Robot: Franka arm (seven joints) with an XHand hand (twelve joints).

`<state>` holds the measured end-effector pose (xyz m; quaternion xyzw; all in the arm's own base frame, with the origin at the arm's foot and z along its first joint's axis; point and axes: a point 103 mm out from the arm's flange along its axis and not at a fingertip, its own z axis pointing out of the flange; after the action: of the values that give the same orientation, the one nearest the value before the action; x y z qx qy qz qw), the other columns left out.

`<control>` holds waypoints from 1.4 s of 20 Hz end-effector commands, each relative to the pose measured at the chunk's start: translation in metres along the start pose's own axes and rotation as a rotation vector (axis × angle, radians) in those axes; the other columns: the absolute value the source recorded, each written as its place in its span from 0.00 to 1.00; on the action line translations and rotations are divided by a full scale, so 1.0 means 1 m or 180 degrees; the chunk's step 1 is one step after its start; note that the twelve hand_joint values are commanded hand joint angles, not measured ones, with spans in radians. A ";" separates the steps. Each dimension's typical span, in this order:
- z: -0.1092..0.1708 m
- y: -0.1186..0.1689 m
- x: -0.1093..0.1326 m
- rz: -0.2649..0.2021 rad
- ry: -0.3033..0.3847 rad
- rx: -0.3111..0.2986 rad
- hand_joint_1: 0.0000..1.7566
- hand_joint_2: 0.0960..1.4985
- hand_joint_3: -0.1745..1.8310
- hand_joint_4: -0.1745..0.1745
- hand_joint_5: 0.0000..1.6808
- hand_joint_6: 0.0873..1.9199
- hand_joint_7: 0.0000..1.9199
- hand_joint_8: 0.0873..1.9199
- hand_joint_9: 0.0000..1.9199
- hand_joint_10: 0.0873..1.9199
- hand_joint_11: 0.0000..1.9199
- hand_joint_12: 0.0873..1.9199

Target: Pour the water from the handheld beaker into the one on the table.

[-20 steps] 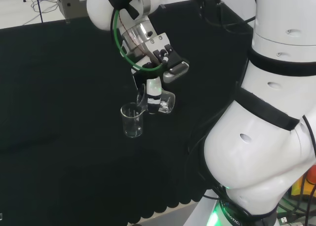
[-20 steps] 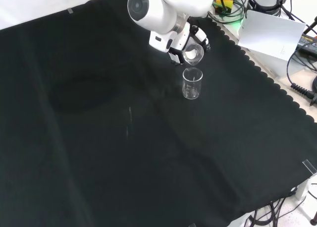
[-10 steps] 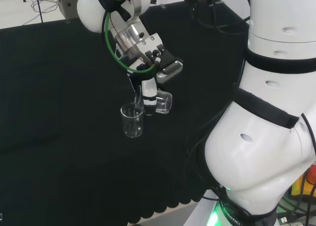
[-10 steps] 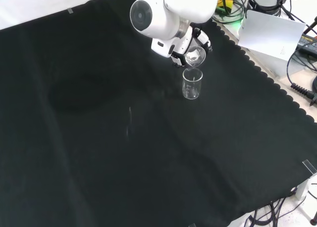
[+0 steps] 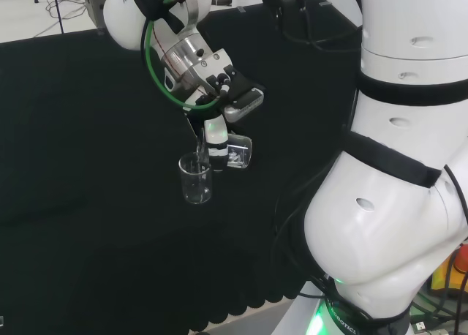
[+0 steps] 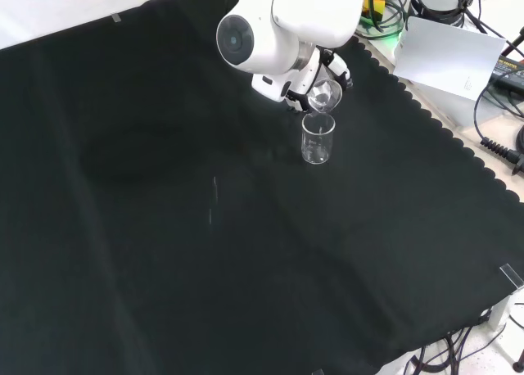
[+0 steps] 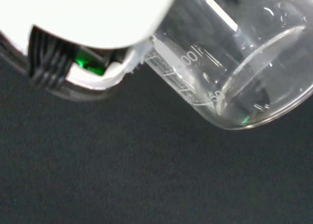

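My hand point(image 5: 217, 130) is curled round a clear beaker point(image 5: 235, 151), fingers clamped on its wall, and I hold it tipped well over on its side. In the head view its mouth points left toward the second beaker point(image 5: 195, 178), which stands upright on the black cloth point(image 5: 88, 130); the tipped lip sits just above that beaker's rim, at its right edge, and I cannot tell whether glass touches glass. In the front view the held beaker point(image 6: 324, 95) hangs directly above and behind the standing one point(image 6: 318, 137), its round mouth turned down toward the open top, with my hand point(image 6: 295, 88) mostly hidden by my own white link. From my wrist the held beaker point(image 7: 234, 72) is close and large, lying slanted with its printed scale showing, and its base is over bare cloth point(image 7: 122, 175). I cannot make out water in either beaker, nor any stream between them.
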<state>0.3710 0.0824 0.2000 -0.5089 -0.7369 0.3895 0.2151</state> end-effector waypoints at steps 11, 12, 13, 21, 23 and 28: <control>-0.005 -0.001 0.004 0.0122 -0.0069 0.0184 0.82 0.33 0.43 0.00 0.84 0.16 0.70 0.25 0.87 0.00 0.77 0.27; -0.005 -0.001 0.004 0.0126 -0.0068 0.0192 0.82 0.33 0.43 0.00 0.84 0.16 0.70 0.25 0.87 0.00 0.78 0.27; -0.006 -0.001 0.004 0.0136 -0.0080 0.0192 0.82 0.33 0.43 0.00 0.84 0.16 0.70 0.25 0.87 0.00 0.78 0.27; -0.008 0.001 0.006 0.0188 -0.0127 0.0292 0.82 0.33 0.44 0.00 0.84 0.16 0.70 0.25 0.87 0.00 0.77 0.27; -0.009 0.001 0.006 0.0205 -0.0131 0.0321 0.82 0.33 0.44 0.00 0.84 0.16 0.70 0.25 0.87 0.00 0.77 0.27; -0.010 0.002 0.008 0.0229 -0.0160 0.0391 0.82 0.33 0.44 0.00 0.84 0.16 0.70 0.25 0.87 0.00 0.78 0.27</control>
<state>0.3763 0.0919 0.2041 -0.5119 -0.7024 0.4461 0.2138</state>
